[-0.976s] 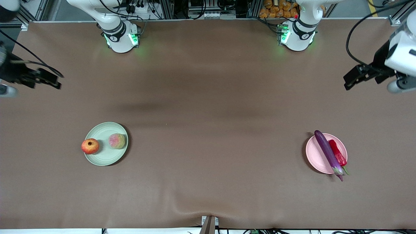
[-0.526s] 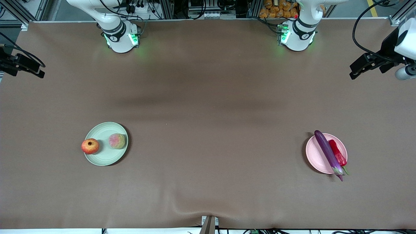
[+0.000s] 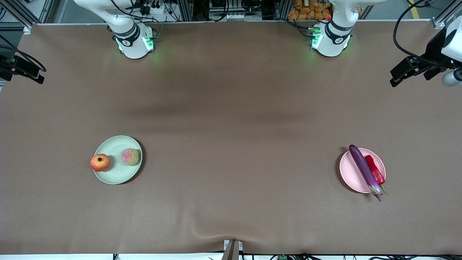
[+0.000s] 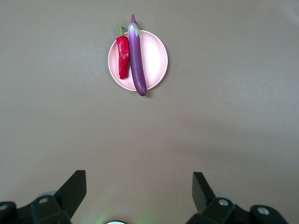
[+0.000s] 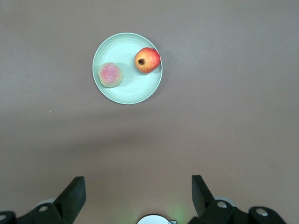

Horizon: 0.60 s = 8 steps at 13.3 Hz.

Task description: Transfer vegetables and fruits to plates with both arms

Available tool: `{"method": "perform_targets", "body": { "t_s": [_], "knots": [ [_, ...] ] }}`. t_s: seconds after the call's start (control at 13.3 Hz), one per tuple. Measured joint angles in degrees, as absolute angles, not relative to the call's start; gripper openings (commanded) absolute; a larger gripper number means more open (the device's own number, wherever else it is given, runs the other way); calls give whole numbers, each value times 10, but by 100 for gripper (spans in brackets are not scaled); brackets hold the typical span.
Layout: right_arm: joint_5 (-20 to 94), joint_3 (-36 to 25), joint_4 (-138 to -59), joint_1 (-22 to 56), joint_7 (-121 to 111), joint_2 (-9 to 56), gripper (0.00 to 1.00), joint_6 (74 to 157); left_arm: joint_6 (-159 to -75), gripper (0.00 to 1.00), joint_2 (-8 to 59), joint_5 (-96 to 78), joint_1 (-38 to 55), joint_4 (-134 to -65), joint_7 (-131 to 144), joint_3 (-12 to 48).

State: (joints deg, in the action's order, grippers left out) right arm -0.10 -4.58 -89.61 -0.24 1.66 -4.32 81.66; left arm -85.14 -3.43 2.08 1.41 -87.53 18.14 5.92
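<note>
The purple eggplant (image 3: 364,172) and red chili pepper (image 3: 375,174) lie side by side on the pale pink plate (image 3: 349,173); they also show in the left wrist view, eggplant (image 4: 137,56), chili (image 4: 123,57), plate (image 4: 154,58). The pomegranate-like fruit (image 3: 100,162) and peach-like fruit (image 3: 129,156) sit on the pale green plate (image 3: 115,174); the right wrist view shows them too, pomegranate (image 5: 147,59), peach (image 5: 110,74), plate (image 5: 128,88). My left gripper (image 3: 395,78) (image 4: 139,184) is open and empty, high over the table at the left arm's end. My right gripper (image 3: 36,76) (image 5: 138,185) is open and empty, high over the right arm's end.
The brown table cover (image 3: 231,126) has a small wrinkle at its edge nearest the front camera (image 3: 216,236). The two arm bases (image 3: 135,41) (image 3: 328,41) glow green along the table's back edge. Cables and shelving stand past that edge.
Both grippers have drawn up and outward toward their own ends of the table, most of it before half a second ago. The fruits, vegetables and plates have not moved.
</note>
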Motion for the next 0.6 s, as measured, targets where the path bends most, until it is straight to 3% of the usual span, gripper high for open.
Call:
{"method": "perform_targets", "body": {
  "t_s": [0.6],
  "knots": [
    [-1, -47, -890, -3, 16, -43, 100, 814, -840, 100, -34, 20, 14, -873, 181, 59]
  ]
}}
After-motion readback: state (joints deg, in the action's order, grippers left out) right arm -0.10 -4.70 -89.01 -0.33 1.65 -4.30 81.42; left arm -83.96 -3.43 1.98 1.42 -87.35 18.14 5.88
